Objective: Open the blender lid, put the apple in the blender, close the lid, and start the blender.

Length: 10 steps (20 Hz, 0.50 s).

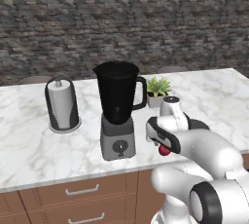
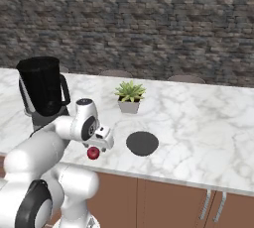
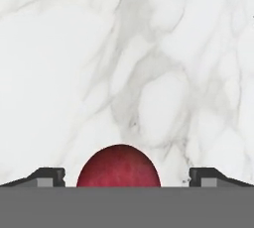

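The blender (image 1: 116, 111) stands on the marble counter, its black jar (image 2: 43, 90) uncovered at the top. Its dark grey lid (image 2: 142, 143) lies flat on the counter, to the right of the arm. Near the counter's front edge rests the small red apple (image 2: 93, 153), right of the blender base. My gripper (image 2: 95, 149) reaches down over the apple (image 1: 165, 151). In the hand view the jaws stand open, the fingertips (image 3: 49, 176) wide to either side of the apple (image 3: 119, 166) with gaps on both sides.
A white paper-towel roll (image 1: 62, 103) in a dark holder stands left of the blender. A small potted plant (image 2: 130, 97) sits behind the lid. The counter's front edge (image 2: 163, 178) runs just below the apple, above wooden drawers (image 1: 82, 189).
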Tool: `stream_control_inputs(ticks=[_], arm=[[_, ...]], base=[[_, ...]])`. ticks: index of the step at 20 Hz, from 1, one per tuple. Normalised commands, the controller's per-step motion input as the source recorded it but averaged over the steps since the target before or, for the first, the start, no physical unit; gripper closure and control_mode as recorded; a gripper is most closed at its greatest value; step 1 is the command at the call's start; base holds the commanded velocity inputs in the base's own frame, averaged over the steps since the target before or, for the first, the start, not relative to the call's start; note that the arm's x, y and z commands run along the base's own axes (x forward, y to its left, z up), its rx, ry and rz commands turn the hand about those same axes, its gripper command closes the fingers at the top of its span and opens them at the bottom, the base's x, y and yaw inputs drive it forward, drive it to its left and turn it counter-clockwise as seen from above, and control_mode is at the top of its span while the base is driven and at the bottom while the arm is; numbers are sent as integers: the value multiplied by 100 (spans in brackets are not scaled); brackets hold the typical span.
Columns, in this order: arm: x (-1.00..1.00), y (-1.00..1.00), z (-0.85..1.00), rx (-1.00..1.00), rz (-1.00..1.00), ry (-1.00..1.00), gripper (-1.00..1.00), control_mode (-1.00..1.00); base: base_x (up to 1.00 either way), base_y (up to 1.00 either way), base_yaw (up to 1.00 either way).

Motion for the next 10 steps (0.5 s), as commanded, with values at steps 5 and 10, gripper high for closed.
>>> stream_control_inputs(ticks=[5, 10], arm=[[0, 9, -23, 0, 2, 6, -100, -100], [-12, 14, -21, 3, 1, 3, -100, -100]], base=[[0, 0, 0], [0, 0, 0]])
